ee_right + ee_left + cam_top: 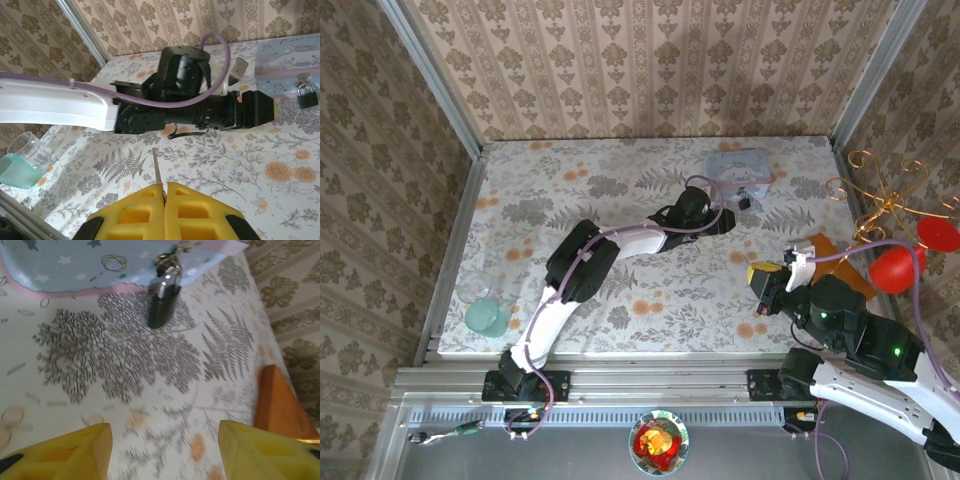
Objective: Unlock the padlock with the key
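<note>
Dark padlock [163, 304] ahead of left hand [163, 441]

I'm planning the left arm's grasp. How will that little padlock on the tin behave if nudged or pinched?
The padlock looks small and blocky, so probably rigid and light. Its shackle seems hooked onto the tin, so a nudge would likely swing it rather than slide it. The shiny shackle may be slippery; the body seems the safer hold.

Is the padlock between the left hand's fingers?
No, the padlock sits against the blue tin, ahead of the left hand, whose open fingers hold nothing.
</note>
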`<state>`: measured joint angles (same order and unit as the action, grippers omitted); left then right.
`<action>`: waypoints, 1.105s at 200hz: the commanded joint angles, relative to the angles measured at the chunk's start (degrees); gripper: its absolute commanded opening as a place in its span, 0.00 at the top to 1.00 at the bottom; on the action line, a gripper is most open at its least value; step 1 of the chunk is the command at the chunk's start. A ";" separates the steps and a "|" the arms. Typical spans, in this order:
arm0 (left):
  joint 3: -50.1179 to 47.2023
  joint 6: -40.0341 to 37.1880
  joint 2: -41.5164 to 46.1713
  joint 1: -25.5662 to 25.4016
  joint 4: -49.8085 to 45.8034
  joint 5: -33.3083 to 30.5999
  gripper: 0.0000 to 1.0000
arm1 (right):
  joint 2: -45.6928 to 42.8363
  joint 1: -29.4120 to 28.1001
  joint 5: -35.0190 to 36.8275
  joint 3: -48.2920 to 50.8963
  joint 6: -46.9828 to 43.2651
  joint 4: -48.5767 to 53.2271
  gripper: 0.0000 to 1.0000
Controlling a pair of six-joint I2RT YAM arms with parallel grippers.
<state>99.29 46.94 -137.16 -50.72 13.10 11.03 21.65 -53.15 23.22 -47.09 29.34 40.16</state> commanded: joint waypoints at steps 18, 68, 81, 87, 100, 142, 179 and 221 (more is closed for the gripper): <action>15.08 -1.47 -7.05 -0.95 -7.07 -5.51 0.42 | -3.87 -0.13 2.23 1.86 1.64 2.00 1.00; 36.85 -1.95 -20.35 -2.67 -19.38 -11.28 0.45 | -5.77 -0.12 1.84 3.31 1.61 1.37 1.00; 45.64 -1.05 -24.44 -3.08 -26.35 -14.71 0.45 | -7.34 -0.16 0.92 3.96 2.29 0.05 1.00; 48.57 -0.70 -26.15 -3.21 -27.58 -15.25 0.45 | -8.09 -0.12 0.27 4.38 2.40 -0.69 1.00; 52.70 1.53 -28.74 -3.26 -29.88 -17.00 0.46 | -9.60 -0.12 -0.19 4.89 2.80 -1.60 1.00; 54.00 2.70 -31.27 -3.50 -27.42 -20.18 0.47 | -12.70 -0.12 0.19 5.03 2.58 -1.15 1.00; 58.10 3.45 -36.16 -3.52 -23.25 -20.08 0.52 | -14.26 -0.12 0.48 4.84 2.02 -0.19 1.00; 61.94 2.38 -40.49 -3.52 -18.22 -18.81 0.54 | -15.12 -0.12 0.52 4.99 2.46 1.41 1.00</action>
<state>159.33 49.50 -171.83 -54.46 -6.61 -8.56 7.88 -53.15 23.42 -42.61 31.48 40.32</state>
